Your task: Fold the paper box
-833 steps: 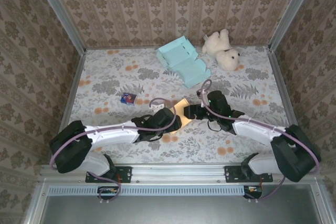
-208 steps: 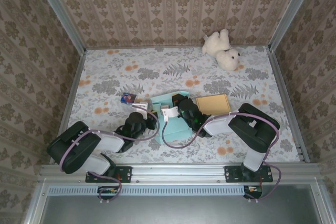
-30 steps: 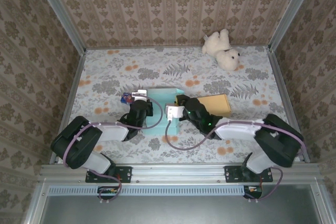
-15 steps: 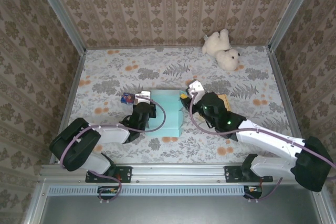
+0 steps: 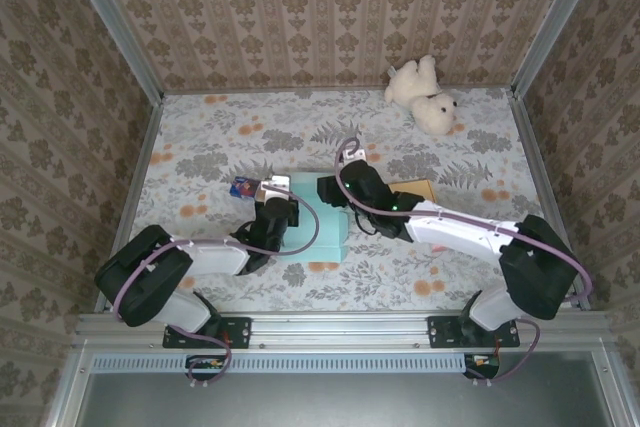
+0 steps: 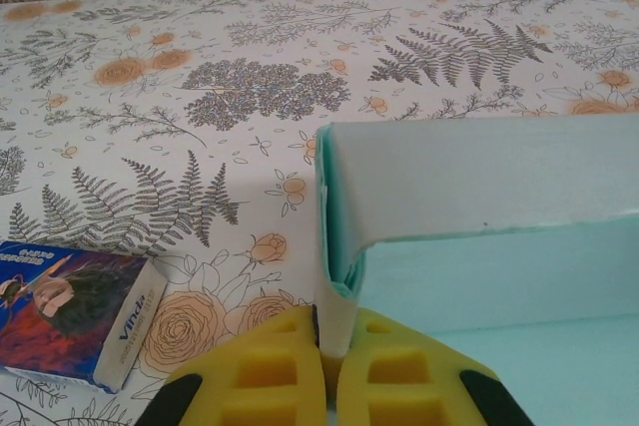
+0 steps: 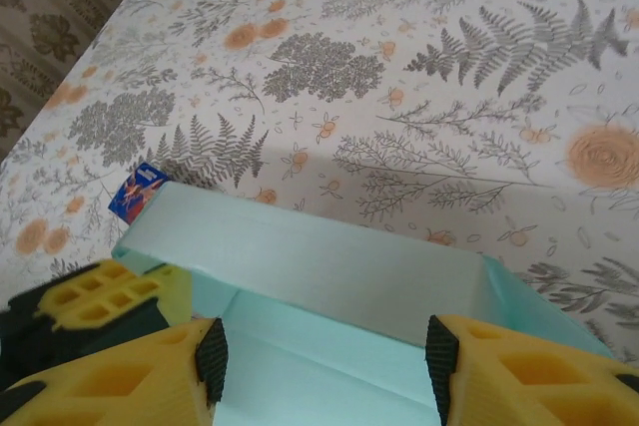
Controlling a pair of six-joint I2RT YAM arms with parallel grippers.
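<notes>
Now we find the paper box [image 5: 318, 229] resting on the floral worktop [image 5: 210, 137], between the two arms. The left end effector [image 6: 329, 331] is clenched on the box's side wall (thin edge pinched between yellow pads). The right end effector [image 7: 324, 361] hovers over the box, released, with its fingers spread wide. A small blue card pack [image 6: 70, 311] lies just beside the box.

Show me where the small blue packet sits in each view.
Top external: blue packet left of centre, by the paper box's far-left corner.
Left wrist: blue packet in the bottom-left corner, left of the paper box.
Right wrist: blue packet mid-left, beyond the paper box.
Shared landmark: the teal paper box.
</notes>
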